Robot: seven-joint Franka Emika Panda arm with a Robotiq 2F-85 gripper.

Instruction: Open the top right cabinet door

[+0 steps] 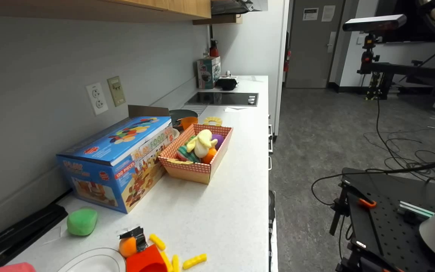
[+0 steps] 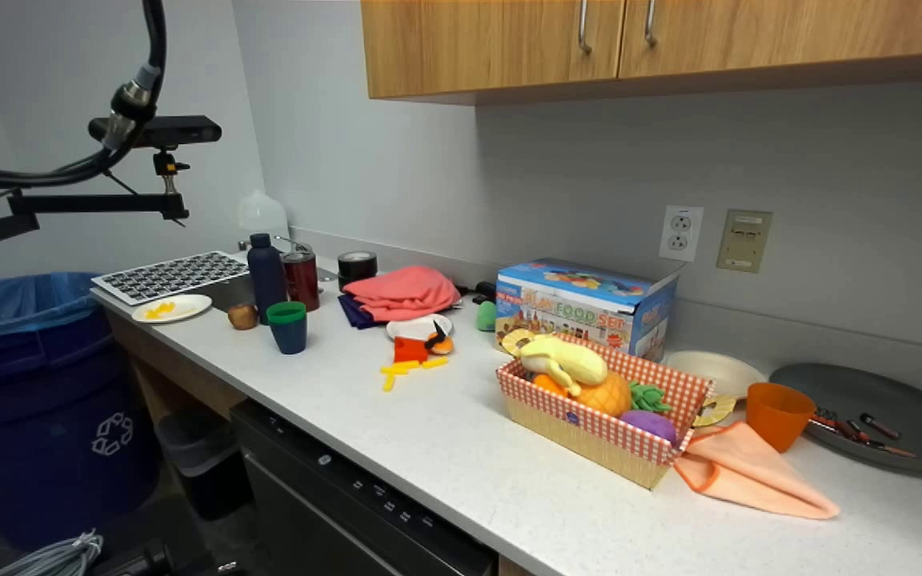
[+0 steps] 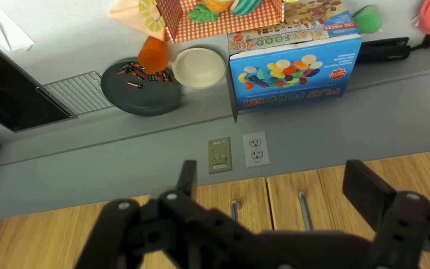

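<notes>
The top right cabinet door is a tan wood panel and stands shut. It shows in both exterior views (image 1: 190,6) (image 2: 797,36) at the top edge, cut off by the frame. In the wrist view, which is upside down, it is the left-hand panel (image 3: 250,194), partly hidden behind my gripper. Its metal bar handle (image 3: 234,209) also shows in an exterior view (image 2: 651,22). My gripper (image 3: 271,166) is open and empty, its fingers wide apart. Both door handles appear between the fingers in the picture, beyond them; no contact shows. The gripper is out of both exterior views.
The left cabinet door (image 2: 493,48), with its own handle (image 2: 583,28), adjoins at a narrow seam. Below, the counter (image 2: 445,432) holds a play food box (image 2: 573,312), a checkered basket (image 2: 581,440), an orange cup (image 2: 777,416) and a dark plate (image 2: 885,400).
</notes>
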